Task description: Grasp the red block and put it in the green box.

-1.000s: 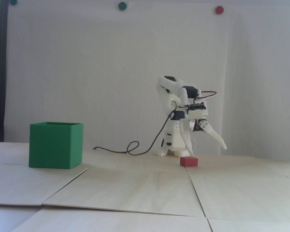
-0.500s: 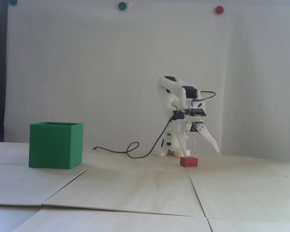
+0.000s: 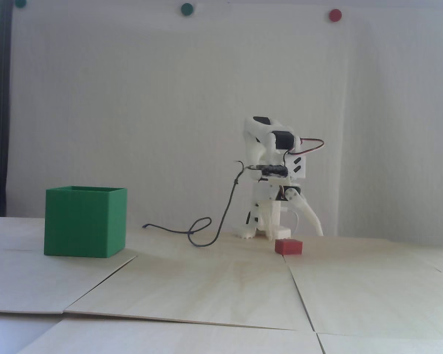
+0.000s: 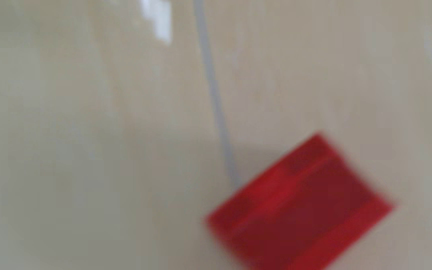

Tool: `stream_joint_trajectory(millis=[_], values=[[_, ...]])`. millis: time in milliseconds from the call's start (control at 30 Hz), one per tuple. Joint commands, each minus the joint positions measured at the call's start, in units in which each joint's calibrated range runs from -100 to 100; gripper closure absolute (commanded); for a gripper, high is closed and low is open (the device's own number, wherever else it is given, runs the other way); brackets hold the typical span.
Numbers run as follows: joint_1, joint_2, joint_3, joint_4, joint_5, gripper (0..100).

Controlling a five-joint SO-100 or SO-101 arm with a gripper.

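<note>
In the fixed view the red block (image 3: 288,247) lies on the pale wooden tabletop (image 3: 221,287) right of centre; the white pincer (image 3: 296,237) hangs just behind it, jaws spread wide, holding nothing. The green box (image 3: 85,221) stands well apart at left; the blurred wrist view shows the block at lower right.

Wrist cam is a smeary mess

The red block (image 4: 298,207) is badly blurred and its lower edge is cut off by the frame bottom — in the fixed view the gripper (image 3: 297,236) is tiny, one fingertip lost against the white base.
</note>
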Motion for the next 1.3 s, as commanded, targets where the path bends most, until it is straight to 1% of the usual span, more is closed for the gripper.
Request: stream_joint_trajectory(millis=[0,100,200,267,367,433,533,700,800,867,933,1033,1167,1267], values=[[3.4,-0.6,-1.0,0.3,-11.8,57],[4.2,-0.6,-1.0,0.4,-16.0,57],[4.3,-0.6,-1.0,-0.9,-17.1,57],[5.9,-0.1,-1.0,-4.1,-17.4,57],[10.5,0.2,-1.0,-11.7,-17.0,57],[12.7,0.2,-1.0,-13.8,-15.9,57],[15.2,0.2,-1.0,-13.9,-13.2,57],[17.9,0.2,-0.6,-14.7,-11.3,58],[17.3,0.2,-0.3,-14.7,-10.3,63],[15.7,0.2,-0.2,-14.0,-9.3,65],[12.7,0.2,-0.1,-13.3,-7.8,65],[7.0,0.1,-0.2,-8.8,-7.0,65],[1.0,-0.5,-0.2,-5.1,-7.6,65],[-0.5,-0.5,-0.3,-5.6,-8.1,65]])
